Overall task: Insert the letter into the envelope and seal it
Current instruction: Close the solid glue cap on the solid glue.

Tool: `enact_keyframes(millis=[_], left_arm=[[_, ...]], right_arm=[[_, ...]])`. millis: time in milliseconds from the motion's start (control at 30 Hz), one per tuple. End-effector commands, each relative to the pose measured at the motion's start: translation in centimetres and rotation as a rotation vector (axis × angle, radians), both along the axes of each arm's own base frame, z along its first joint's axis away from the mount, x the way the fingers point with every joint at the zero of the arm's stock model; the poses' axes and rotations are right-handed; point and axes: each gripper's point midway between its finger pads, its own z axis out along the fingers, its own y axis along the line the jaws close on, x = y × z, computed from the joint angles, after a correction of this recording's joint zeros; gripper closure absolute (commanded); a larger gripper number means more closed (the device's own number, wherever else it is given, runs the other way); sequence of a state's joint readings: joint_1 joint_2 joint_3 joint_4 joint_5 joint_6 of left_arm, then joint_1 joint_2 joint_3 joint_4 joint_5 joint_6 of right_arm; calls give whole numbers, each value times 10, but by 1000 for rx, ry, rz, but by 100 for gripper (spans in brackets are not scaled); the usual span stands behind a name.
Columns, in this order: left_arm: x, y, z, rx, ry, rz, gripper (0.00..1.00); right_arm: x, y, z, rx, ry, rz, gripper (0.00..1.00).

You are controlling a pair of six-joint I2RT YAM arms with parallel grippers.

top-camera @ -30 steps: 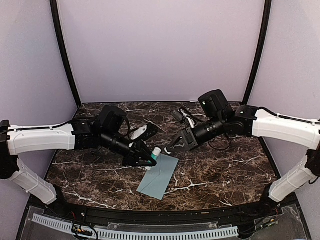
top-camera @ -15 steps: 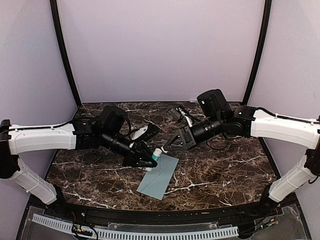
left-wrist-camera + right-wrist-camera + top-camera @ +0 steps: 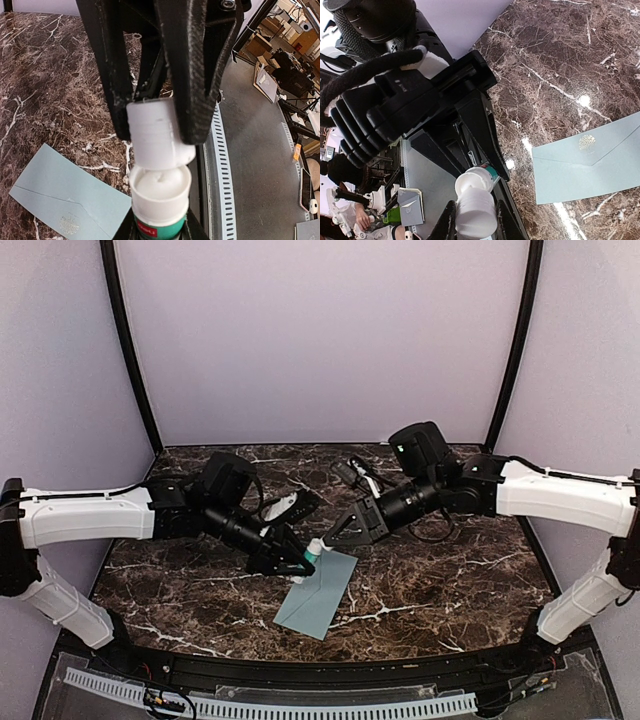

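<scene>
Glue stick and cap held over the sealed-side-up envelope

The pale teal-green paper envelope (image 3: pixel 318 595) lies flat on the dark marbled bench (image 3: pixel 450 570) at centre, flap side up with the pointed flap folded down, its long axis running from near-left to far-right. Just over its far end, the left gripper (image 3: pixel 298 562) clamps a small white glue stick with a teal label (image 3: pixel 159 210). The right gripper (image 3: pixel 475 220) pinches the white cap (image 3: pixel 157 135), tilted right at the stick's open end.

The left gripper (image 3: pixel 303 564) holds a glue stick (image 3: pixel 312 554) over the envelope (image 3: pixel 318 597), the right gripper (image 3: pixel 328 538) at its cap (image 3: pixel 317 543).
</scene>
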State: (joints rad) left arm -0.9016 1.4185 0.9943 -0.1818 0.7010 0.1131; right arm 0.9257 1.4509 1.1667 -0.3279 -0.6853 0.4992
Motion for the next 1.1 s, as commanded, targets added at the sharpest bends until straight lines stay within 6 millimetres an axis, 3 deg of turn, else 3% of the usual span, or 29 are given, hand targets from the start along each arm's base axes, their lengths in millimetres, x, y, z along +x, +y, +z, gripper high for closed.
enact_keyframes(millis=[0, 667, 1067], left_arm=[[-4, -4, 13, -29, -8, -32, 100], [-4, -5, 10, -21, 6, -38, 100], [-4, -8, 1, 5, 38, -44, 100]], right_arm=[[-2, 10, 19, 63, -32, 29, 89], [-9, 19, 13, 55, -23, 63, 89], [-24, 25, 7, 36, -30, 124, 89]])
